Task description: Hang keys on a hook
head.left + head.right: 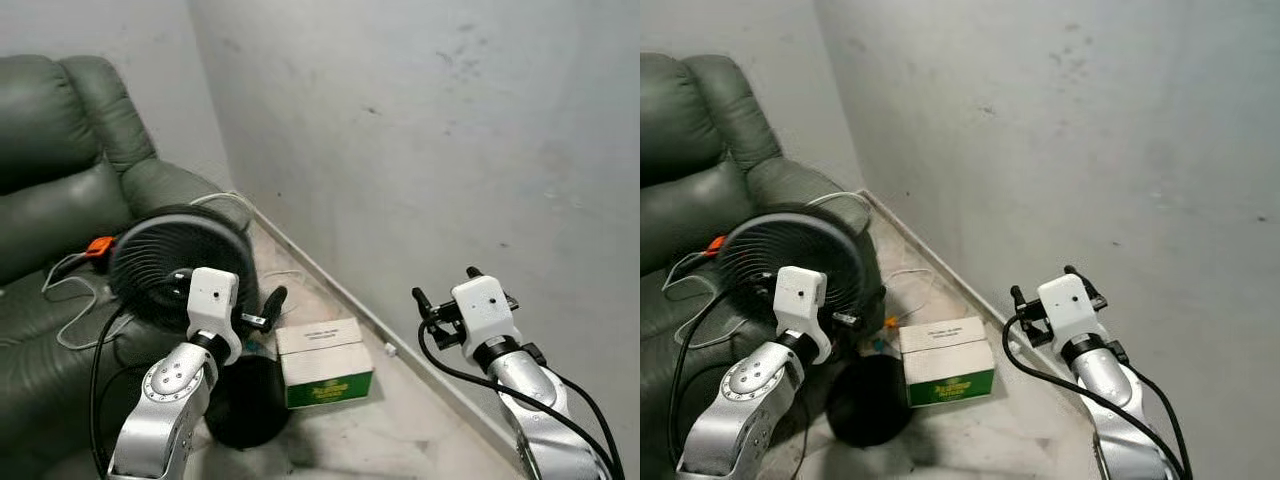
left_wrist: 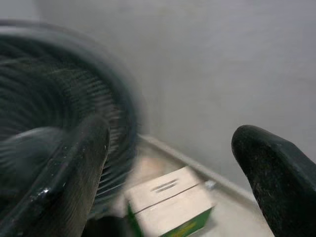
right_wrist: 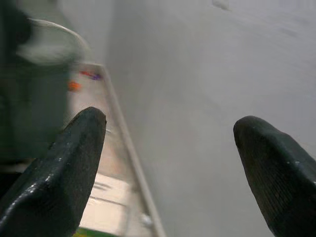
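Note:
My left gripper (image 1: 252,308) is raised in front of a black fan (image 1: 180,262). In the left wrist view its two black fingers (image 2: 74,163) stand wide apart with nothing between them, so the left gripper (image 2: 168,148) is open. My right gripper (image 1: 445,287) is held up close to the bare grey wall (image 1: 450,150). It is open too, its fingers (image 3: 74,153) spread and empty, pointing along the wall (image 3: 197,74).
A green leather sofa (image 1: 60,190) fills the left, with white cables (image 1: 75,290) and an orange object (image 1: 100,245) on it. The fan's round black base (image 1: 245,400) sits on the floor beside a white and green box (image 1: 325,362). A skirting (image 1: 330,280) runs along the wall's foot.

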